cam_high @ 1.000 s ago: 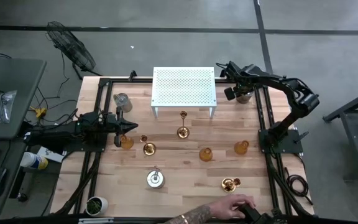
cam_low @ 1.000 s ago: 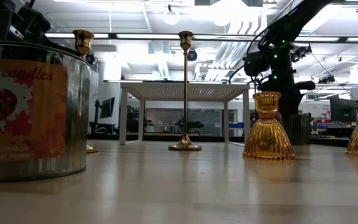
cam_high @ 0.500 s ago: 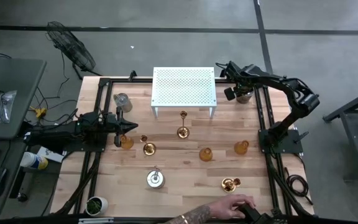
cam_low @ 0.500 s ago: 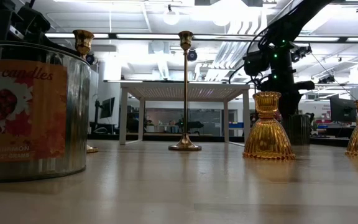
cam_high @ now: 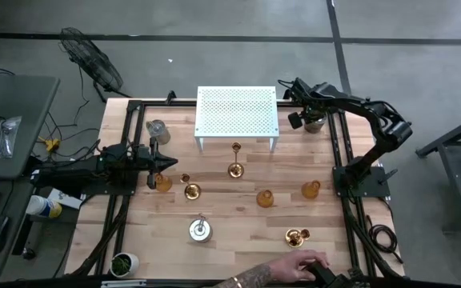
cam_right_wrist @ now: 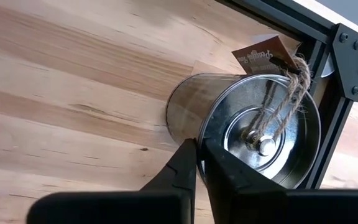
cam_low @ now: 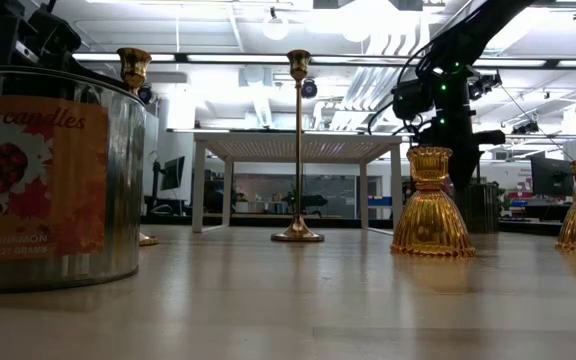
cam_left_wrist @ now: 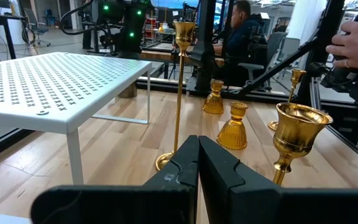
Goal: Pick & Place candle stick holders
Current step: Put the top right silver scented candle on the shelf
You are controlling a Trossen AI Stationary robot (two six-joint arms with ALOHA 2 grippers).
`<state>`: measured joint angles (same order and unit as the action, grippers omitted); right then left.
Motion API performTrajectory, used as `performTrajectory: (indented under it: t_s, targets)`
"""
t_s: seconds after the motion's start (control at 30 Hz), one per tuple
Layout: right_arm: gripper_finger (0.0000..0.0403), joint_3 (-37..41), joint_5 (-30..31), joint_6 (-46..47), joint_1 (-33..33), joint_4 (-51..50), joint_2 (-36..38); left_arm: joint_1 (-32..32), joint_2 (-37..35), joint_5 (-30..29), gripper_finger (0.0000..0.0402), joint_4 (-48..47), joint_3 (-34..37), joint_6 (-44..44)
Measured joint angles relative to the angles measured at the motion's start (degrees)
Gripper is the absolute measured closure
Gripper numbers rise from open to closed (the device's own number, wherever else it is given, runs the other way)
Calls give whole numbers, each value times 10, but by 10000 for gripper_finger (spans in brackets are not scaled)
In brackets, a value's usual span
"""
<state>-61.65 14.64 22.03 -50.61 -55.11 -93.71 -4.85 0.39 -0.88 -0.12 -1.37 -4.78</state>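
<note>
My right arm reaches from its base at the table's right edge up and across toward the far right corner, elbow raised, wrist tipped downward. My right gripper (cam_high: 314,122) hangs there with its fingers (cam_right_wrist: 188,163) pinched together. My left arm lies low along the table's left side, stretched inward, its wrist level. My left gripper (cam_high: 170,163) points toward the table's middle, fingers (cam_left_wrist: 185,163) pressed flat against each other.

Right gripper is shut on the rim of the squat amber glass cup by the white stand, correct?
Wrong object. The right gripper is shut on the rim of a silver metal tin with a twine tag, beside the white perforated stand; the right wrist view shows it.
</note>
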Motion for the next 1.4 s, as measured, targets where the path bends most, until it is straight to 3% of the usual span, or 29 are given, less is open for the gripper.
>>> performTrajectory:
  t_s: [1.4]
  targets:
    - [400,-45,-6,-54,26,-97,26,0,0,0,398,0,0,0]
